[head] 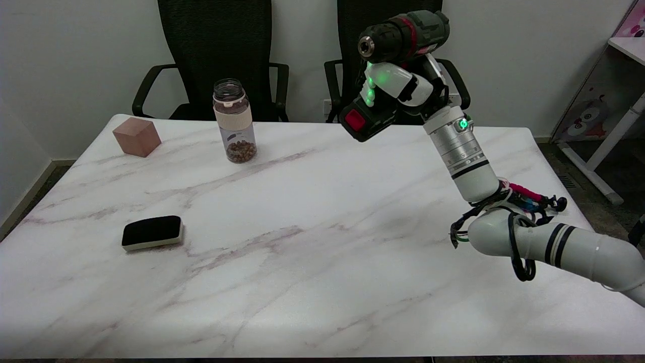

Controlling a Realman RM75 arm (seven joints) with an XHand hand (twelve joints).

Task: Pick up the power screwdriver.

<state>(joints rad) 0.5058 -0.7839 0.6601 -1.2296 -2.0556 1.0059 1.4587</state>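
The power screwdriver is dark green and black with a red band and a red-buttoned battery base. It hangs high above the table's far right side, chuck pointing left toward the camera. My right hand grips its handle, white fingers wrapped around it with a green glow on them. The handle itself is mostly hidden by the fingers.
On the marble table stand a wooden cube at the far left, a clear jar with brown contents beside it, and a black eraser at the near left. Two black chairs stand behind the table.
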